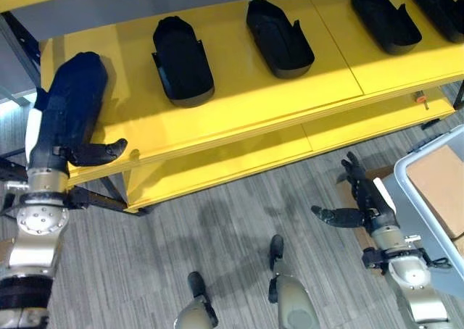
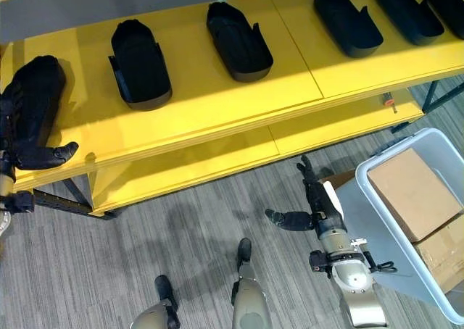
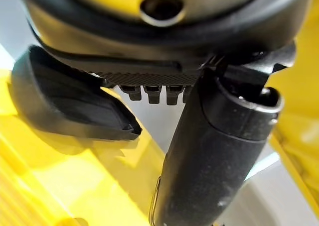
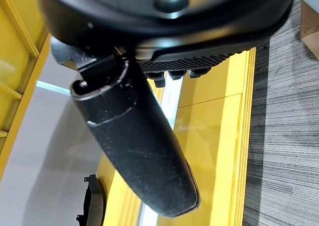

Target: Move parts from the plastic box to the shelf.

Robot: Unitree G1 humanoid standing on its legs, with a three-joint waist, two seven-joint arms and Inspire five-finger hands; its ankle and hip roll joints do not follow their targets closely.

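On yellow shelf (image 1: 239,90), far left end: left hand (image 1: 61,137) held open above black part (image 1: 80,79), fingers straight, thumb sticking out. More black parts (image 1: 183,61) sitting in row. Right hand (image 1: 362,202) hanging open, holding nothing, beside grey plastic box (image 2: 377,220). Risk: part sitting near shelf edge; hand pulling away might knock it off.

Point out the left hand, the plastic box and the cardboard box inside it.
left hand (image 1: 54,137): left eye view, back of the hand.
plastic box (image 2: 377,217): right eye view, near wall.
cardboard box (image 2: 413,191): right eye view, top face.
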